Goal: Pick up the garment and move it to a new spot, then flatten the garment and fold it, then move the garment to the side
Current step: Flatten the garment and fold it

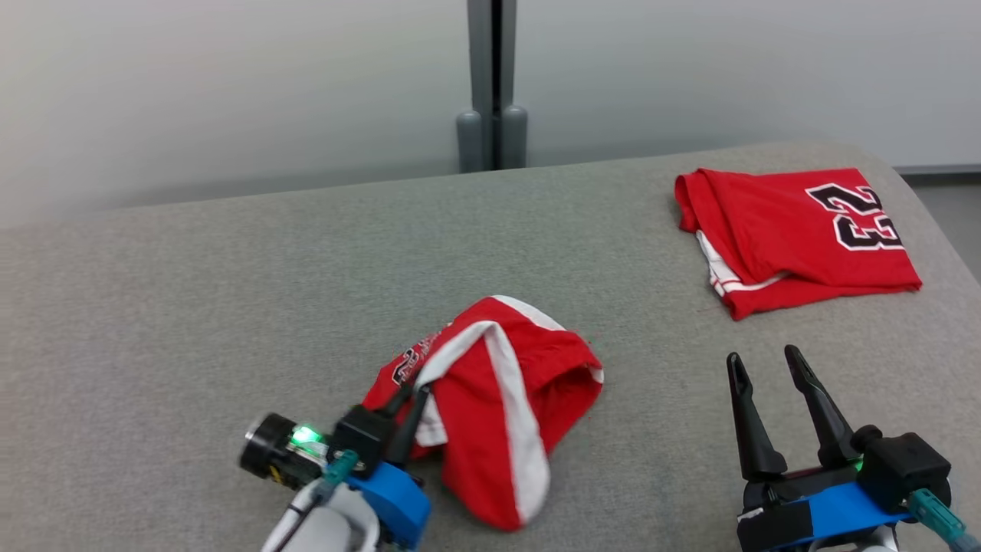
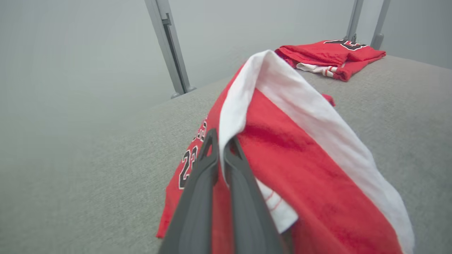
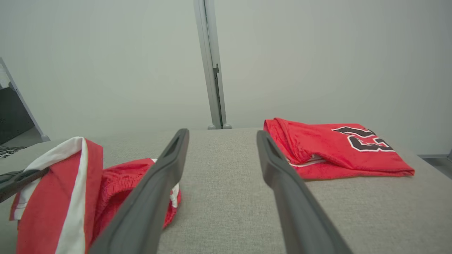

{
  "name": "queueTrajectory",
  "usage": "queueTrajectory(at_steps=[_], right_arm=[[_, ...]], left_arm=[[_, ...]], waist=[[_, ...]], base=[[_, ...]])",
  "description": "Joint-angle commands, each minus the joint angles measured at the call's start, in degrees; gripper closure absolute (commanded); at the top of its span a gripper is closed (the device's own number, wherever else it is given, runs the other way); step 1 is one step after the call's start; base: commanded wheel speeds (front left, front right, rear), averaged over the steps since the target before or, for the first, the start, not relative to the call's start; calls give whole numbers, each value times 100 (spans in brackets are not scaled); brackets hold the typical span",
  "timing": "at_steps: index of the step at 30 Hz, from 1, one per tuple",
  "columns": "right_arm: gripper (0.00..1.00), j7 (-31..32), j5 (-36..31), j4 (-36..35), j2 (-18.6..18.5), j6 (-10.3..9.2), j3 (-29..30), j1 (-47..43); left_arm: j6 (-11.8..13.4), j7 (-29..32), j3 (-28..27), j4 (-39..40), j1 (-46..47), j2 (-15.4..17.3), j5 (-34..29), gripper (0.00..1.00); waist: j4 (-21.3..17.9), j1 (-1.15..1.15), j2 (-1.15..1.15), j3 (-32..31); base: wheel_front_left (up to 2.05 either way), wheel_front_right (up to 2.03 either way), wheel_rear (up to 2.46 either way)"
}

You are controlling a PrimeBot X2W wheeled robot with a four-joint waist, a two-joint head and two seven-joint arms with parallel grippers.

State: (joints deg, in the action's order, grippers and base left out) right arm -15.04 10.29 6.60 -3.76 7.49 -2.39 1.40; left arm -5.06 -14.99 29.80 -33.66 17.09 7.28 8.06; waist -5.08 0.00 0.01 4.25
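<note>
OK, near edge first: your L gripper (image 2: 221,137) is working at the near left, w/ its two fingers pressed nearly together and pinching the white band (image 2: 233,109) of the crumpled garment (image 1: 559,383). The band is running up btwn the fingertips and arching over the red cloth, so that edge is standing higher than the rest of the heap. The rest of the garment is resting bunched on the grey padded surface (image 1: 230,291), just right of the L gripper, roughly mid-width and toward the near side. A black "23" w/ white outline is showing on its left flank, beside the fingers.

Your R gripper (image 1: 764,354) is hovering at the near right, fingers spread wide and empty, pointing toward the far side. It's sitting well apart from the crumpled garment, w/ bare surface btwn them. Its tips aren't touching the surface.

Farther out, at the far right, a folded garment (image 1: 797,230) is lying flat, also red, big black "23" facing up, white trim peeking from its left edge. It's sitting beyond the R gripper, not touching it.

Past the far edge, a grey post (image 1: 493,77) is standing upright against a pale wall (image 1: 230,92), about mid-width.
</note>
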Motion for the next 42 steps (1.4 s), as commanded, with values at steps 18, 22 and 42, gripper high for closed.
queueTrajectory(at_steps=[18,22,42], right_arm=[[0,-18,109,169,-50,1,-47,-259],[0,-18,94,195,-62,1,-11,-312],[0,-18,105,452,-77,1,174,-387]], left_arm=[[86,-26,-140,657,-1448,614,-23,42],[90,-26,-370,1314,-1643,504,133,0],[204,-26,-3126,2839,-2055,-54,17,0]], waist=[[599,0,-1,-234],[696,0,-1,-301],[660,0,-1,-338]], base=[[0,0,0],[0,0,0],[0,0,0]])
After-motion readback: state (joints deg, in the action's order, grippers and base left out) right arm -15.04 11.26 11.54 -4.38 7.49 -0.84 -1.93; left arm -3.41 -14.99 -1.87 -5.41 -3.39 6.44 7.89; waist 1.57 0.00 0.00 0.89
